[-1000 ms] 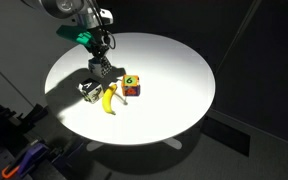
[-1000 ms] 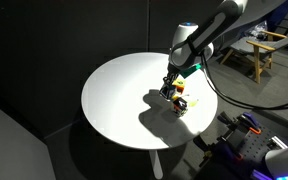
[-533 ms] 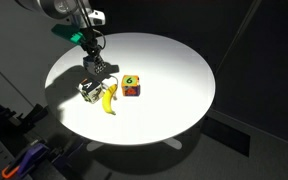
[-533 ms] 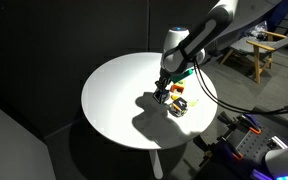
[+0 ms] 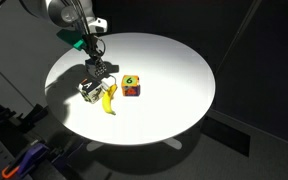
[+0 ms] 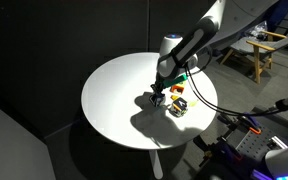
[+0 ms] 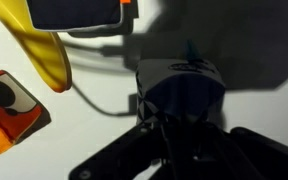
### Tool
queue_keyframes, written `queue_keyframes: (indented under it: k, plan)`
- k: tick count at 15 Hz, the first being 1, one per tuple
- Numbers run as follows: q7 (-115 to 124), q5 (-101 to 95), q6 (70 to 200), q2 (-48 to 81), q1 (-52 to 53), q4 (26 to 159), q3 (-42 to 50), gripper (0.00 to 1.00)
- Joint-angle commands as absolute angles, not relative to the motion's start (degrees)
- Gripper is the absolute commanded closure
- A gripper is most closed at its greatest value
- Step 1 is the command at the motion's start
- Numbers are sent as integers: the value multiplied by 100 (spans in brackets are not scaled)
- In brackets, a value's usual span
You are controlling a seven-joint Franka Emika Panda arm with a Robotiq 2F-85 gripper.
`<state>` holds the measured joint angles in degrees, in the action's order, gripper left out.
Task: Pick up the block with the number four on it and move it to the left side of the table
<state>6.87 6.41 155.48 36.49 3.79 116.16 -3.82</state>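
Note:
The block with the number four (image 7: 184, 82) shows in the wrist view as a small blue cube, dark in shadow, sitting between my jaws. My gripper (image 7: 179, 128) is closed around it. In both exterior views the gripper (image 5: 96, 72) (image 6: 159, 96) hangs low over the round white table (image 5: 174, 70) (image 6: 114, 90), just beside the other objects. The block itself is plainly visible below the fingers there.
A banana (image 5: 109, 97) (image 7: 44, 50) lies next to a black-and-white cube (image 5: 87, 90). An orange-red cube with a black 6 on a green face (image 5: 131, 86) (image 7: 9, 110) stands beside them. Dark floor surrounds the table; equipment stands at a lower corner (image 6: 249, 140).
The gripper has shifted a short way sideways across the table, away from the orange-red cube, with the blue block between its jaws. The other objects have not moved.

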Motion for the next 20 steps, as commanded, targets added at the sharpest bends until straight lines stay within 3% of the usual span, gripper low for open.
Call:
queue_keyframes:
  k: [1, 2, 4, 10, 20]
  plan:
    - [877, 771, 15689, 3909, 436, 11367, -373, 94]
    - [888, 763, 15709, 3957, 445, 11340, -368, 59]
    - [879, 766, 15696, 4028, 432, 11290, -388, 52]
    - [809, 760, 15598, 4036, 415, 11288, -458, 4]
    - [392, 568, 15470, 3549, 392, 11674, -584, 0]
